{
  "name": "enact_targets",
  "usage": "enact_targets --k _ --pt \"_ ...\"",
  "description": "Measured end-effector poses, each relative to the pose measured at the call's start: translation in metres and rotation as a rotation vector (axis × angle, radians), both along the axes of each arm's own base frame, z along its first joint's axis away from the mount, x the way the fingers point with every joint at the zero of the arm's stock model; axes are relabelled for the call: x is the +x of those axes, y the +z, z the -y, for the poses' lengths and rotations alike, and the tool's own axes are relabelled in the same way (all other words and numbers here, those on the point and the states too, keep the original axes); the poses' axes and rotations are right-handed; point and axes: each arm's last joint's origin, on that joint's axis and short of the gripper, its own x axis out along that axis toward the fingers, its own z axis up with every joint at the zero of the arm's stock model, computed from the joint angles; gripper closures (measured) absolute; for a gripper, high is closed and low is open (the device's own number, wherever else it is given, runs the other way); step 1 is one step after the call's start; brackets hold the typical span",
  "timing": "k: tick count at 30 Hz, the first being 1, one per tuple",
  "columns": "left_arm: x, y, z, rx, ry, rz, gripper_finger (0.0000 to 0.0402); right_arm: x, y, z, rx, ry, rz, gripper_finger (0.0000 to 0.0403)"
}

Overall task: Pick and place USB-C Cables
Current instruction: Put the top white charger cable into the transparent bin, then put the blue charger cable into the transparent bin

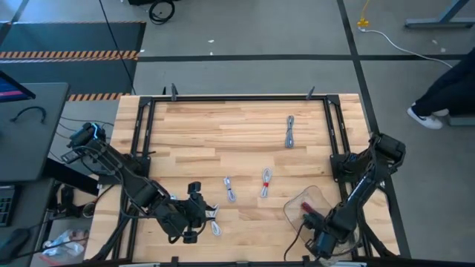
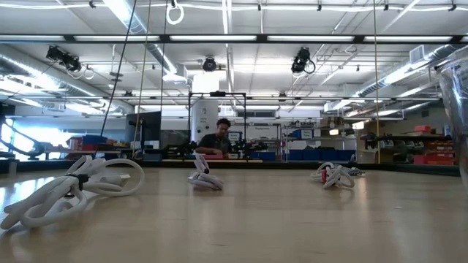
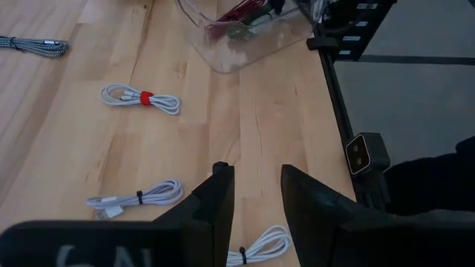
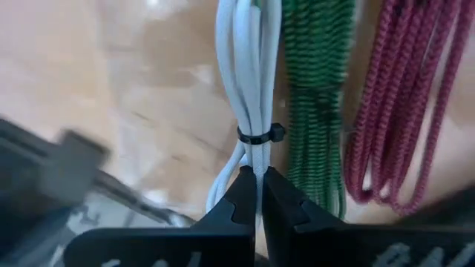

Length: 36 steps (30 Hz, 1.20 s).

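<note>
Several short coiled cables lie on the wooden table: a grey braided one [image 1: 289, 132] far back, a white one [image 1: 230, 189], one with a red tie [image 1: 265, 182] and a white one [image 1: 214, 226] near the front edge. My left gripper [image 1: 194, 215] is open just left of that front cable [image 3: 260, 248]. My right gripper [image 1: 312, 222] reaches into the clear tray [image 1: 297, 200] and is shut on a white cable bundle [image 4: 252, 74]. A green bundle [image 4: 319, 96] and a purple bundle [image 4: 401, 111] lie beside it in the tray. My right gripper pinches the white cable bundle between its two fingers, close beside the black tie [image 4: 256, 136] that binds the strands. The fingers [image 4: 241, 196] lie along the bundle, which runs straight away from them. Whether it is lifted off the tray floor cannot be told.
A black frame [image 1: 148, 126] runs around the table's edges. The clear tray wall [image 2: 453, 109] stands at the low view's right edge. A person [image 2: 219, 139] sits far behind the table; another person's leg and shoe [image 1: 430, 111] show at the right.
</note>
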Motion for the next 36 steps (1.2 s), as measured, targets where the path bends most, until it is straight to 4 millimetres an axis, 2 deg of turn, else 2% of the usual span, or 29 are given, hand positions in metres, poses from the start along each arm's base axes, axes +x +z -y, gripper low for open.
enact_targets --k 4,11,18,28,32,36 --pt "0.000 0.000 0.000 -0.001 0.000 0.000 0.0285 -0.004 -0.009 0.007 0.031 -0.017 -0.081 0.0395" --pt "0.000 0.000 0.000 -0.006 0.004 -0.001 0.0285 0.005 -0.010 0.005 0.079 0.018 0.008 0.0396" --pt "0.000 0.000 0.000 -0.007 0.004 0.000 0.0285 0.006 -0.011 0.007 0.067 0.037 0.011 0.0394" --pt "0.000 0.000 0.000 -0.006 0.004 -0.001 0.0285 0.006 -0.012 0.008 0.056 0.039 0.008 0.0306" --pt "0.000 0.000 0.000 -0.006 0.004 -0.001 0.0285 0.012 -0.008 0.010 0.079 0.043 -0.016 0.0286" --pt "0.000 0.000 0.000 -0.006 0.004 -0.001 0.0285 0.019 0.005 0.012 0.105 0.050 -0.047 0.0276"
